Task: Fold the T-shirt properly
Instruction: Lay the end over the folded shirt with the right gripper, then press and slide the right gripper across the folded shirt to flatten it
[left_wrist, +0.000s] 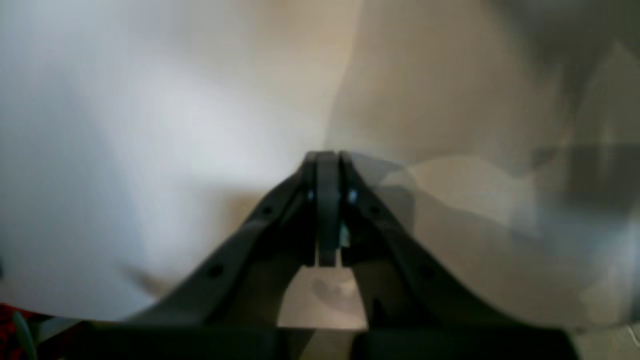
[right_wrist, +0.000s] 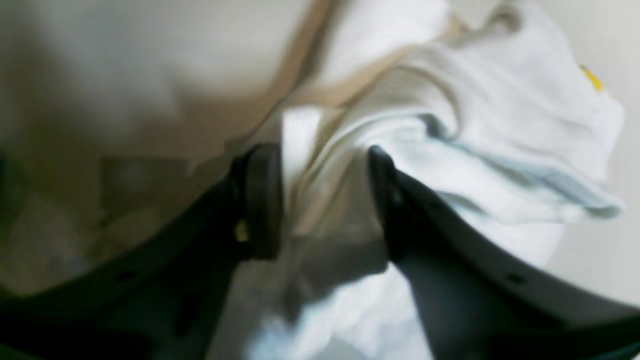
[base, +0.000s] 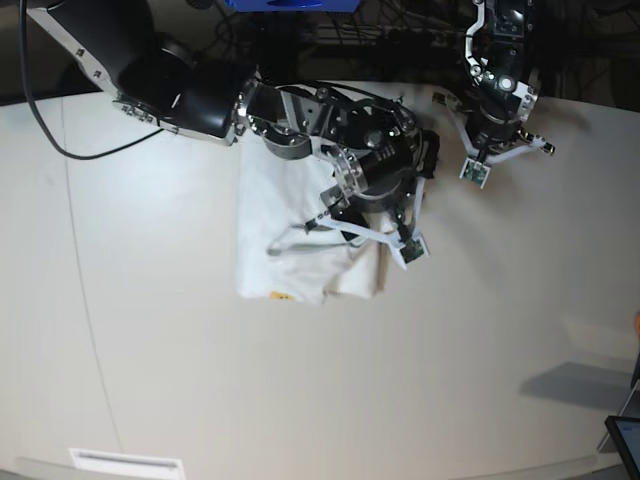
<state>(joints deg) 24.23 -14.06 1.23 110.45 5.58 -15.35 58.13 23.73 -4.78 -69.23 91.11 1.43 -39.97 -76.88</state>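
I'm looking at the table (base: 150, 330) from above, and the shirt (base: 290, 240) lies near its middle, white side up, already gathered into a fairly compact oblong with a bit of yellow print peeking out at its near edge. So, by my reading, most of the folding is done; what's left is the bunched right-hand edge, which looks rumpled rather than flat, and a final tidy.

My right arm reaches in over the shirt, its gripper (right_wrist: 325, 200) well above that rumpled edge. From the wrist view its jaws stand apart with a fold of white cloth lying between them; whether they're about to pinch it or letting it go, I can't tell, and nothing looks clamped.

My left arm sits well clear, up by the far edge of the table, off the cloth entirely. Its gripper (left_wrist: 327, 210) is fully closed, fingers pressed together with nothing between them, pale tabletop blurred beneath.

Next, I'd judge, the lumpy edge wants smoothing or one more fold over.
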